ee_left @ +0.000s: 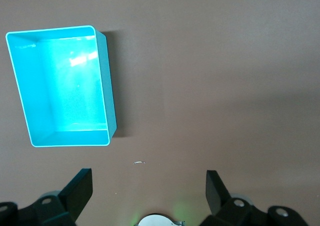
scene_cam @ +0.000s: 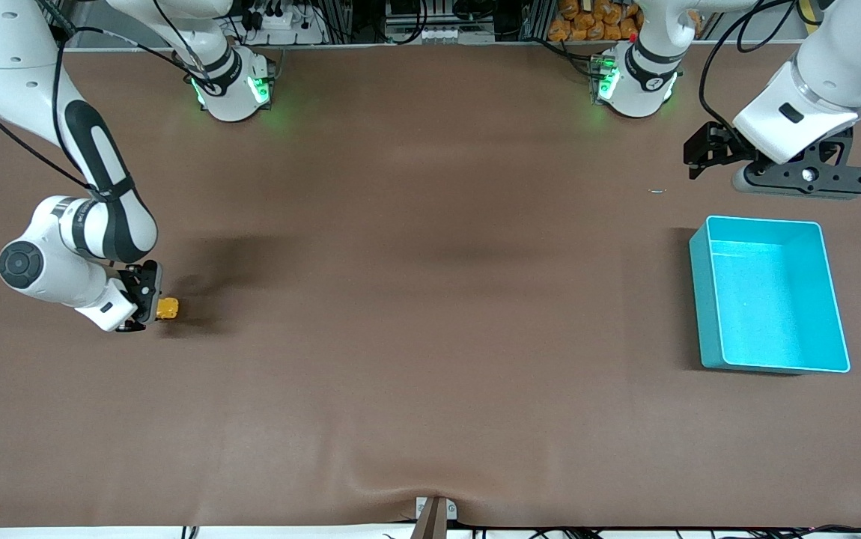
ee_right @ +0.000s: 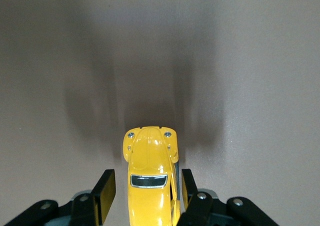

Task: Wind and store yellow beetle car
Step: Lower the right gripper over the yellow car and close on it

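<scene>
Both arms are glossy white with rounded shells and black bands at the joints. The right arm point(scene_cam: 93, 217) carries a long black oval panel on its forearm and a round dark grey cap on the wrist end, with thin black cables looping along it. Each base, well apart from the turquoise bin point(scene_cam: 707, 299), glows green at a ring light. The left arm point(scene_cam: 812, 90) ends in a white block with a small black slot, bolted to a flat black plate with silver screws. The grippers are matte black with angular fingers
</scene>
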